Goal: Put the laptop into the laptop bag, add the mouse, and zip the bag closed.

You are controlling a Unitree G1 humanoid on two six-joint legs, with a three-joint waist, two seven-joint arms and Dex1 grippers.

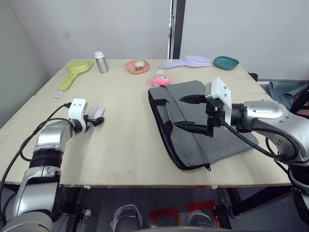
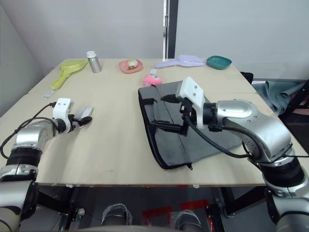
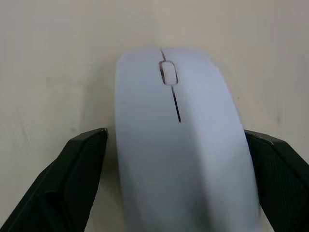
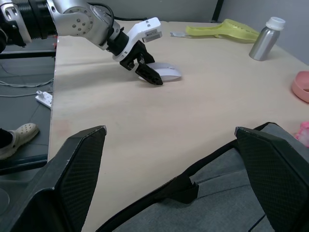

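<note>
Pink plush toy (image 1: 161, 79) touching laptop bag (image 1: 203, 121), silver bottle (image 1: 101, 62) well apart

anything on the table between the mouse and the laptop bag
Nothing visible does. The mouse lies between the left gripper's open fingers, and only bare table separates it from the laptop bag, over which the open right gripper hovers.

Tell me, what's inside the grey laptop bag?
The laptop bag lies flat on the table, so its fabric hides the inside. The white mouse sits outside, between the left pincer fingers.
</note>
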